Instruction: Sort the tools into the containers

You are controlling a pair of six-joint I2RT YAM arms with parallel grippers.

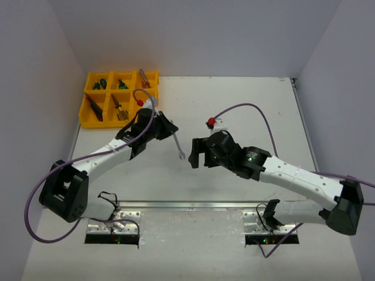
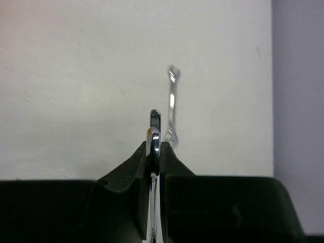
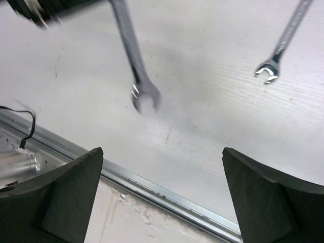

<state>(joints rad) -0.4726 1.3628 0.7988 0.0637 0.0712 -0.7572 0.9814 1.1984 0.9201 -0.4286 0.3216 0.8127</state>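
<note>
My left gripper is shut on a silver wrench, held edge-on with its end poking just past the fingertips. A second silver wrench shows blurred ahead of it. The right wrist view also shows two wrenches: a blurred one and a sharp one. The top view shows only one wrench, at my left fingertips. My right gripper is open and empty, just right of that wrench. The yellow tray stands at the far left with screwdrivers and pliers in its compartments.
A metal rail runs along the table's near edge. Purple cables loop over both arms. The left arm's cable covers part of the tray's near right compartment. Grey walls close the table at the left, back and right.
</note>
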